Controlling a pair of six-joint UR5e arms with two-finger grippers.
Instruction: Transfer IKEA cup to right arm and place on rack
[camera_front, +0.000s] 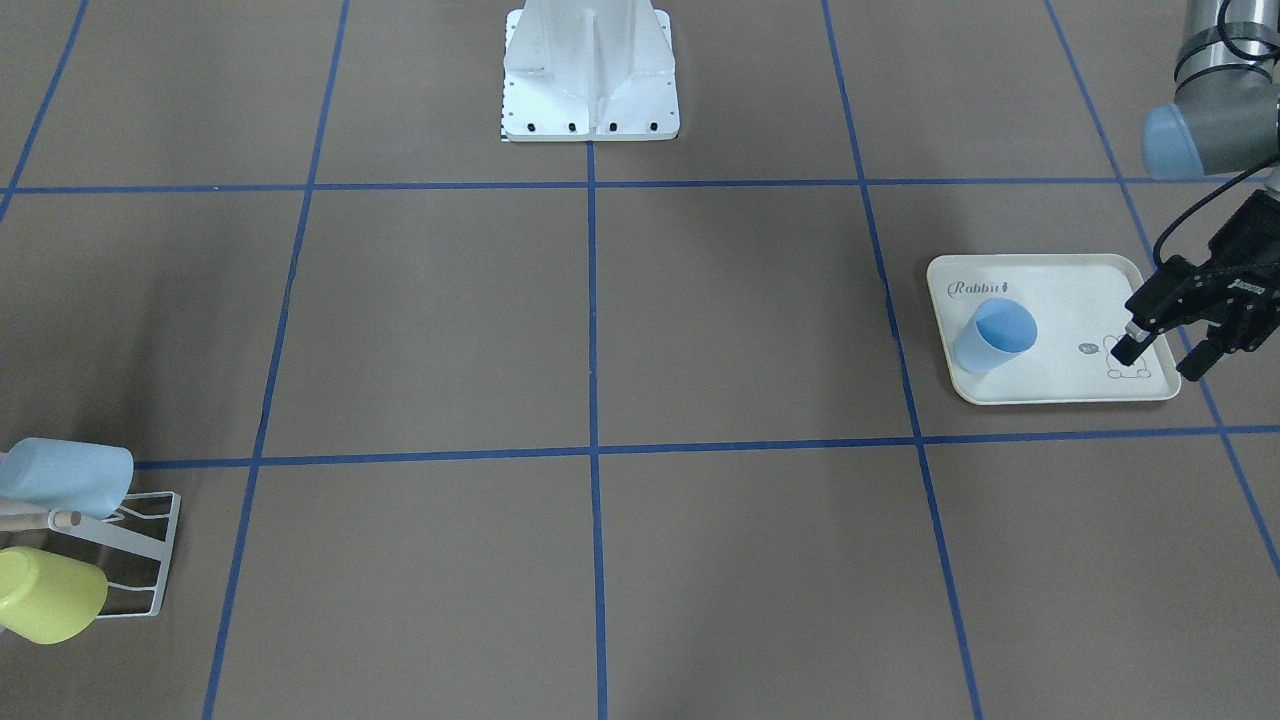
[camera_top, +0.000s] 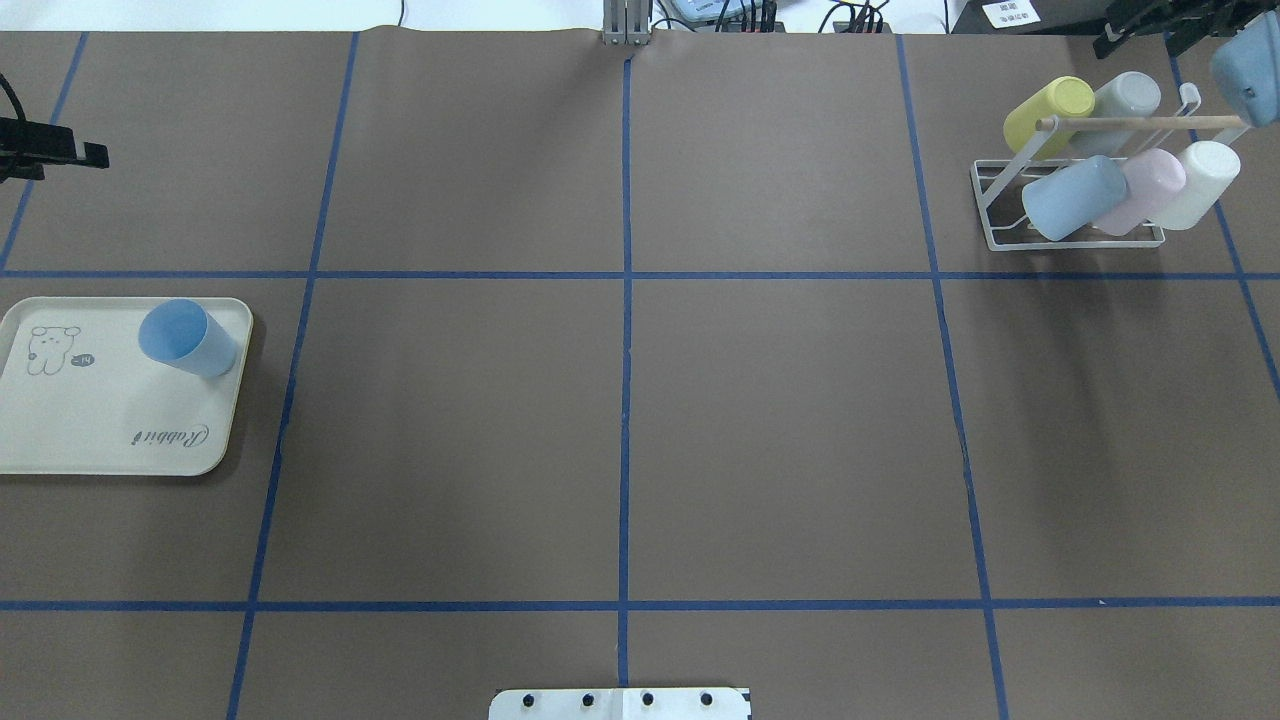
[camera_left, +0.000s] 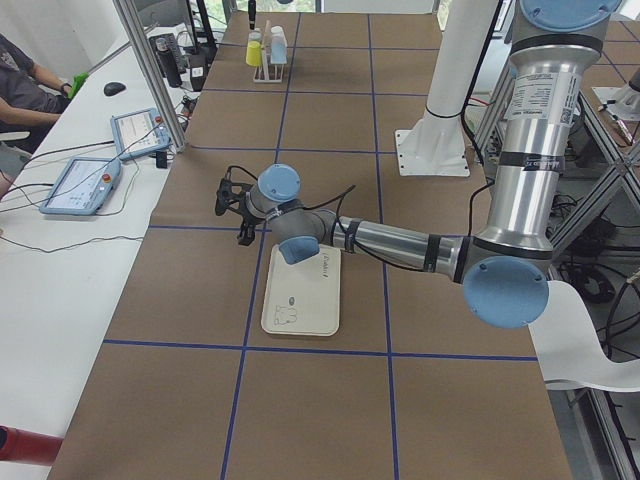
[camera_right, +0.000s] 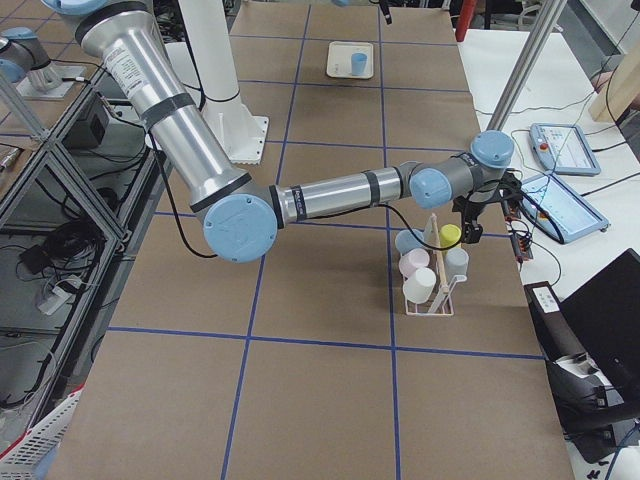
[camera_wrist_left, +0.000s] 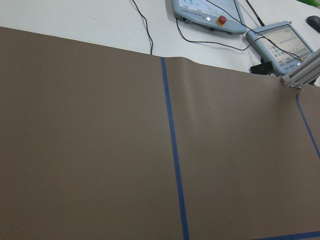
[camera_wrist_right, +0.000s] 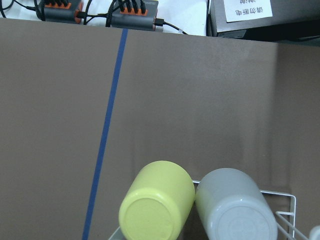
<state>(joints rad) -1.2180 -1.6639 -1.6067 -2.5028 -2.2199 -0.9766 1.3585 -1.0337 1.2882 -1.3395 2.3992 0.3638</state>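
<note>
The IKEA cup is light blue and stands open end up, leaning slightly, on a cream rabbit-print tray; the overhead view shows the cup at the tray's right end. My left gripper hovers past the tray's outer edge, about a hand's width from the cup, open and holding nothing. The rack, white wire with a wooden rod, stands at the far right and carries several cups. The right arm reaches over the rack. Its gripper hangs just beyond the rack; it is open.
The robot's white base stands at the middle of its table edge. Operator pendants and cables lie on the white side bench, where a person's arm shows. Power strips sit past the table's far edge.
</note>
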